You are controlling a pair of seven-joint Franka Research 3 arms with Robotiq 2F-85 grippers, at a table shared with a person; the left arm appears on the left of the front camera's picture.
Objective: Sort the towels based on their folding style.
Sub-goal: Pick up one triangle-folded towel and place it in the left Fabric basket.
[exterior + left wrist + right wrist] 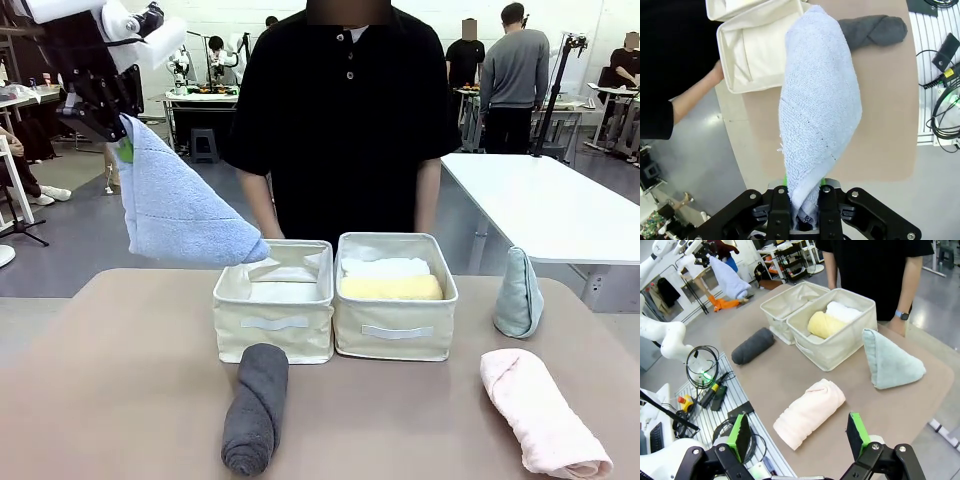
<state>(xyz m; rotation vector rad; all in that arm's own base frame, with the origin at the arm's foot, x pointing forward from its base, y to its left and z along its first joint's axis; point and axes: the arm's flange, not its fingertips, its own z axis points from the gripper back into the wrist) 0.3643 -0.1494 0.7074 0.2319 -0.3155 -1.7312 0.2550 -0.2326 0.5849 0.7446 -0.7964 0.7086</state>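
My left gripper (122, 125) is shut on the tip of the lavender-blue cone towel (175, 205), held high above the table's left side, its wide end hanging near the left bin (273, 322). From the left wrist the blue towel (817, 105) droops from the gripper (805, 197) toward that bin (735, 75). White (385, 267) and yellow (390, 288) rolls lie in the right bin (396, 335). A dark grey roll (256, 406), a pink roll (540, 412) and a mint-green cone (518, 293) rest on the table. My right gripper (799, 432) is open above the pink roll (809, 411).
A person in black stands behind the bins, hands near their far rims (262, 222). Cables and a small box lie on a slatted surface (710, 390) beside the table. A white table (550, 205) stands at the back right.
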